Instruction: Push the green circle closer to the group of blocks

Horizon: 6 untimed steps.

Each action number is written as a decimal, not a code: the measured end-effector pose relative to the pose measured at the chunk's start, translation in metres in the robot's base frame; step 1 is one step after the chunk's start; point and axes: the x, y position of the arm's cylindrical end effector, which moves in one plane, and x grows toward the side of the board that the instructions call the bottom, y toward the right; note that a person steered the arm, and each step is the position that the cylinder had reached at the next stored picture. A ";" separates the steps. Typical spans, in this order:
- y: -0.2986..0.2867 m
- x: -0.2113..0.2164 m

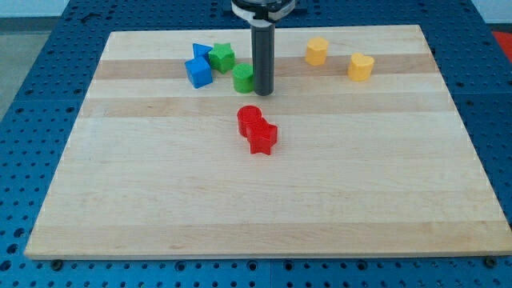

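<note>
The green circle [242, 78] sits on the wooden board [264, 200] near the view's top, left of centre. My tip [263, 92] is right beside it on its right, touching or nearly touching. To the circle's upper left is a group: a green star [222, 57] and two blue blocks, a cube [198, 72] and a smaller one [202, 52] behind it. The circle is a small gap from the star and the cube.
A red circle [250, 118] and a red star [262, 138] touch each other near the board's middle. A yellow hexagon [317, 50] and a yellow heart [361, 66] lie at the view's top right. A blue perforated table surrounds the board.
</note>
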 end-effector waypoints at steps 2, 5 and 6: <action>-0.007 -0.016; -0.042 -0.019; -0.037 -0.022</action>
